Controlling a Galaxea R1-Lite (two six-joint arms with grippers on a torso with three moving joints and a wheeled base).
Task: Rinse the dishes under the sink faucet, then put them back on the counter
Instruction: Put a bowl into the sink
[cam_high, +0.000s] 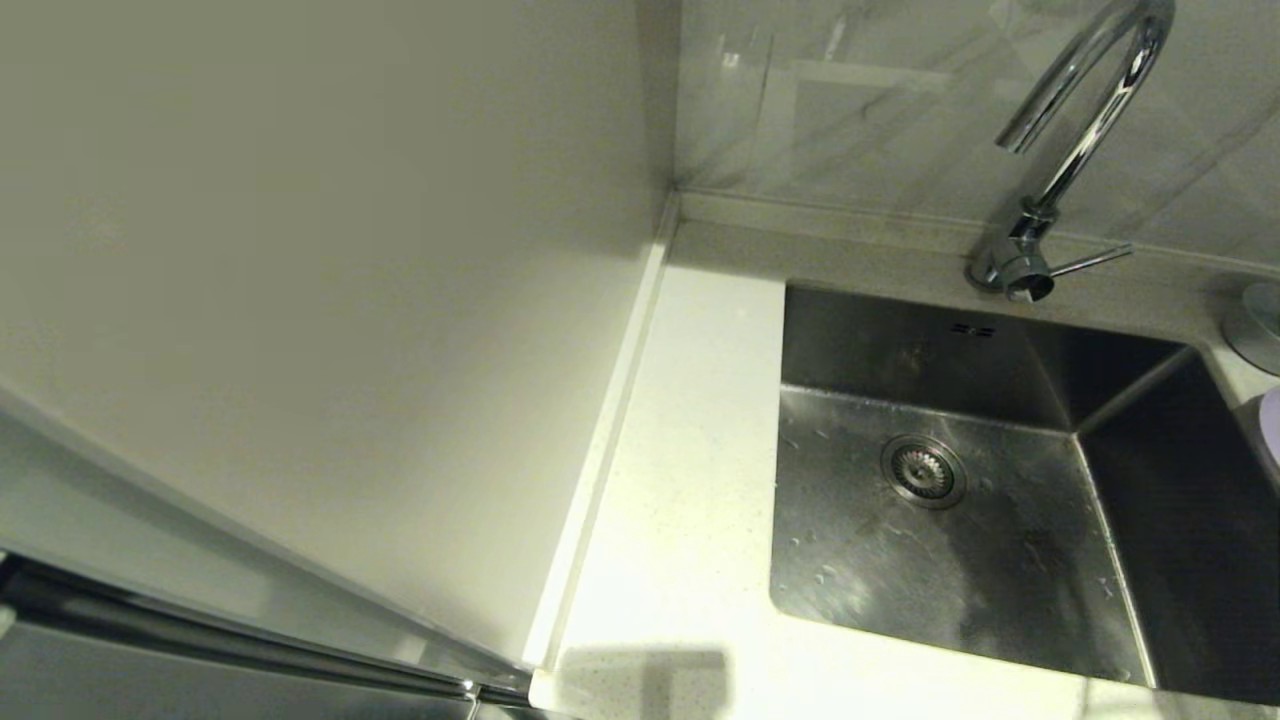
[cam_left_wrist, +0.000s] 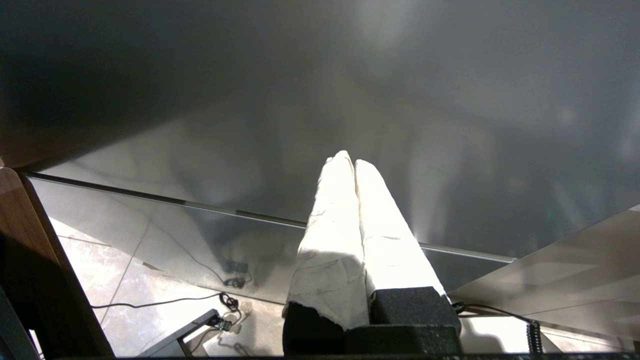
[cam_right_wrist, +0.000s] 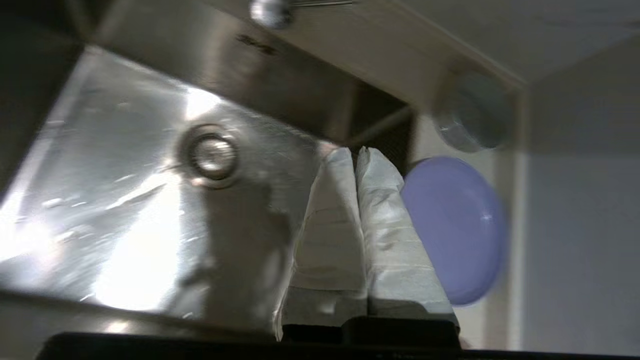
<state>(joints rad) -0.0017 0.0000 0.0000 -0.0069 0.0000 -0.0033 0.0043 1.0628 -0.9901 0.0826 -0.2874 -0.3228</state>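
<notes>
Two grippers, both clenched on nothing. Right gripper (cam_right_wrist: 356, 152) hangs over the sink (cam_high: 960, 560) edge, near the plate (cam_right_wrist: 452, 227) lying flat on the counter (cam_high: 690, 480) beside the basin. Left gripper (cam_left_wrist: 348, 161) parked low, off the worktop. Risks: a flat plate gives little lip to pinch; shut fingers may shove it against the bowl (cam_right_wrist: 472, 112) behind. Basin wet; faucet (cam_high: 1075, 120) not running.

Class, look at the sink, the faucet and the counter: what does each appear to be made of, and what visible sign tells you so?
Sink: likely brushed stainless steel, a dull grey sheen with soft streaked reflections.
Faucet: probably chrome-plated metal, mirror-bright highlights along its curve.
Counter: seemingly white stone or composite, smooth with fine specks.
</notes>
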